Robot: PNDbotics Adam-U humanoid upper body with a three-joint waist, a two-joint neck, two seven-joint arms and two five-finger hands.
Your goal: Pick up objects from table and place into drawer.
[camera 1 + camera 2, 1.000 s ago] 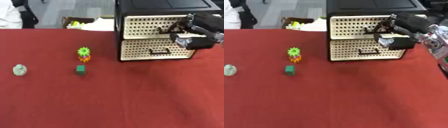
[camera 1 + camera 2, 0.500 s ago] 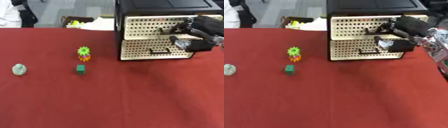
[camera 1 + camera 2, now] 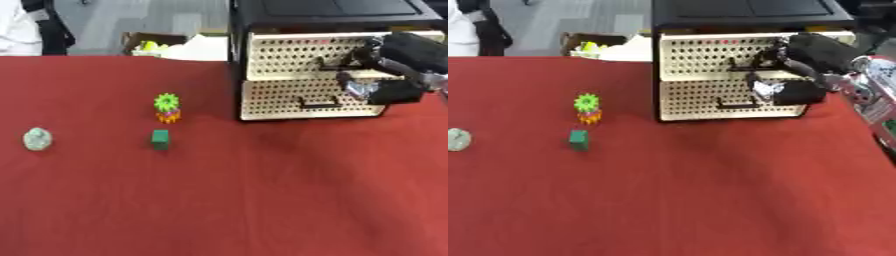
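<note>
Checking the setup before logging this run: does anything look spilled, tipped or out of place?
Nothing stands out. The green gear, green block and pale ball sit apart on the cloth; the right robot hand is at the upper drawer.

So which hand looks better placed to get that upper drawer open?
The right hand, probably. It is already up at the upper drawer front, fingers beside its dark handle. The left hand shows in neither view.
</note>
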